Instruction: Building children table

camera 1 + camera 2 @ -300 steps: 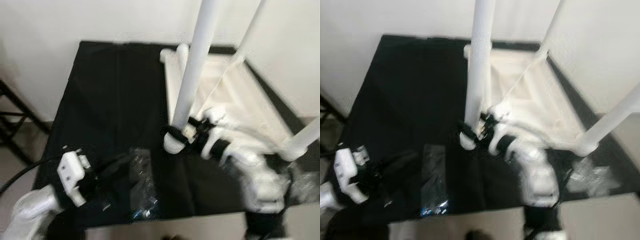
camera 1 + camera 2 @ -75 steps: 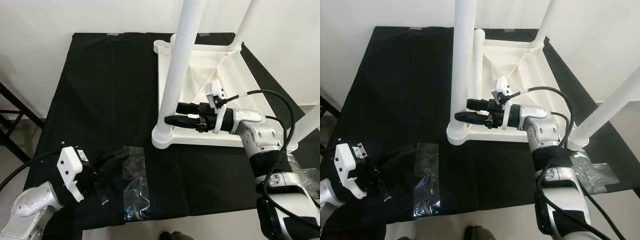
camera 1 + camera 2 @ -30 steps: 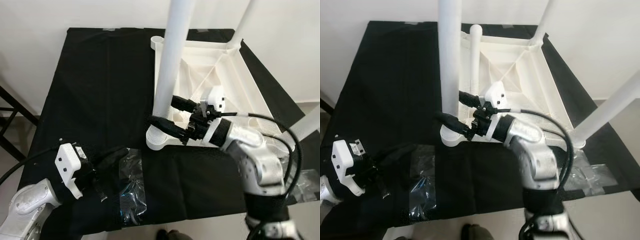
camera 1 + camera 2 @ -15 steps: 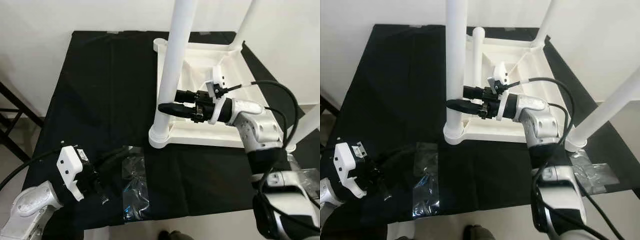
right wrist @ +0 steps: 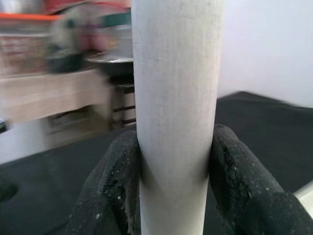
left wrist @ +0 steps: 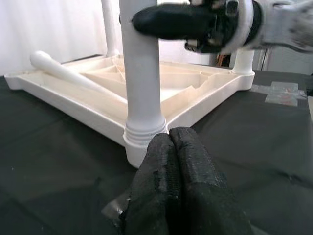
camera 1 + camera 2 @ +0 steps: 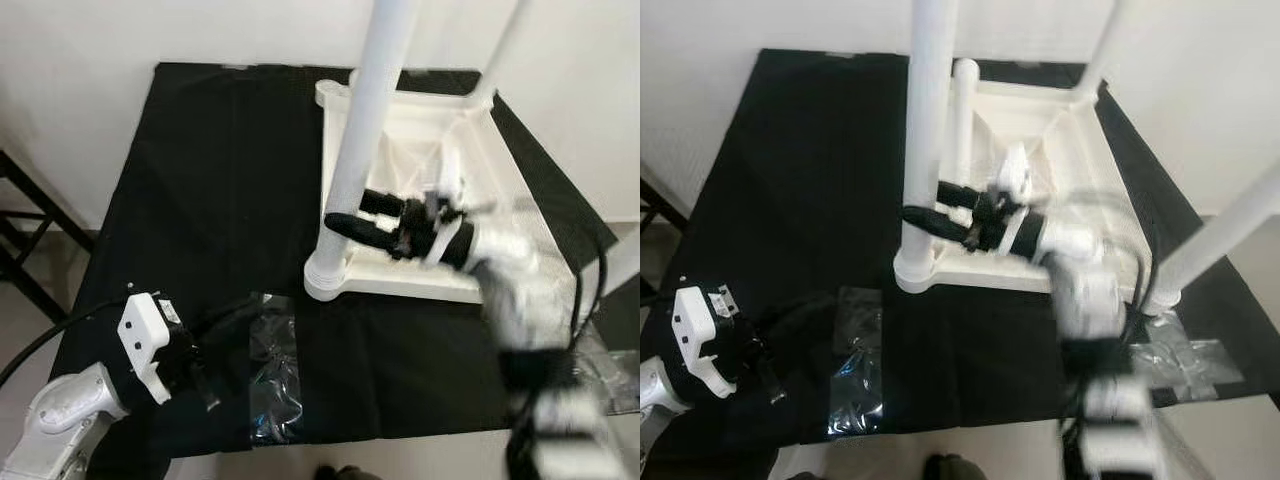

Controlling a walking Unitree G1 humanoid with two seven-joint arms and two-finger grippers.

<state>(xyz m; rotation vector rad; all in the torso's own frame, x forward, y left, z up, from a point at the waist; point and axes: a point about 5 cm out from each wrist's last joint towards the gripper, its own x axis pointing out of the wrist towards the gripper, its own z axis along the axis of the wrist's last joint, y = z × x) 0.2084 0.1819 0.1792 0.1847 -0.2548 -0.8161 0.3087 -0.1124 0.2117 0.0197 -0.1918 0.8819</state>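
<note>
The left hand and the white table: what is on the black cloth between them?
A clear plastic bag lies between the left hand and the white table, seen in both eye views.

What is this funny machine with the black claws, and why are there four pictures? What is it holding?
It is a walking robot with two silver arms, each ending in a pincer of two black fingers. Two pictures come from its head, looking down. The other two come from small cameras on its wrists, looking along the fingers.

On the black cloth lies a white plastic children's table, turned upside down with its legs sticking up. The right pincer is squeezing the nearest white round table leg; the right wrist picture shows its fingers pressed on both sides. That arm looks blurry.

The left pincer is closed and empty, low over the cloth, near a crinkly clear plastic bag. One more white leg lies loose inside the table.
</note>
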